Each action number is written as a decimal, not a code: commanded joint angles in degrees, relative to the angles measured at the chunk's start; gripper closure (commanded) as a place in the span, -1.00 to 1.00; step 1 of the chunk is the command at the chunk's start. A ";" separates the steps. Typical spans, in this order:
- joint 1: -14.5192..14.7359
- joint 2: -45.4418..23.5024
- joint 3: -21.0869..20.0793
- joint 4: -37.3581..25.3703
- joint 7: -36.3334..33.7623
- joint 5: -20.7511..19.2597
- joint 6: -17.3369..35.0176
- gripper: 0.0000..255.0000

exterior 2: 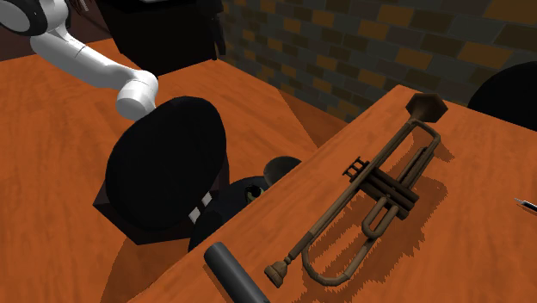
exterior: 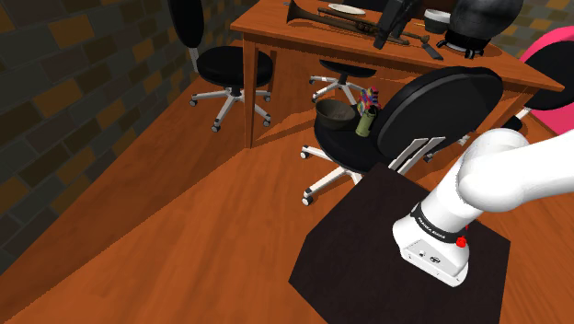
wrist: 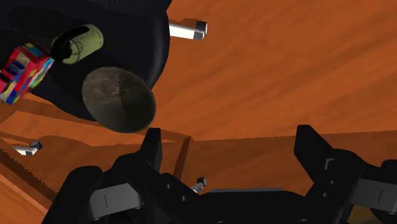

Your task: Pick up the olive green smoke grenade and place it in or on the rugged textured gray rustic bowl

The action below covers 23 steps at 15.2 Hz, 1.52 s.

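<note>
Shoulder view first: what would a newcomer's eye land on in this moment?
The white arm fills the shoulder view's lower right, and past it stands a black office chair whose seat carries a dark bowl and an olive grenade. In the second exterior view, a trumpet lies across the wooden table.
</note>
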<state>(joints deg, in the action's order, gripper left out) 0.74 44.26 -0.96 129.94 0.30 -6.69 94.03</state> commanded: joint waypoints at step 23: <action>-5.75 -25.35 24.24 4.38 20.21 -3.02 25.14 -1.00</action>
<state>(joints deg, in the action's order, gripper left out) -4.94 20.64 22.31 134.27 19.58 -10.06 117.68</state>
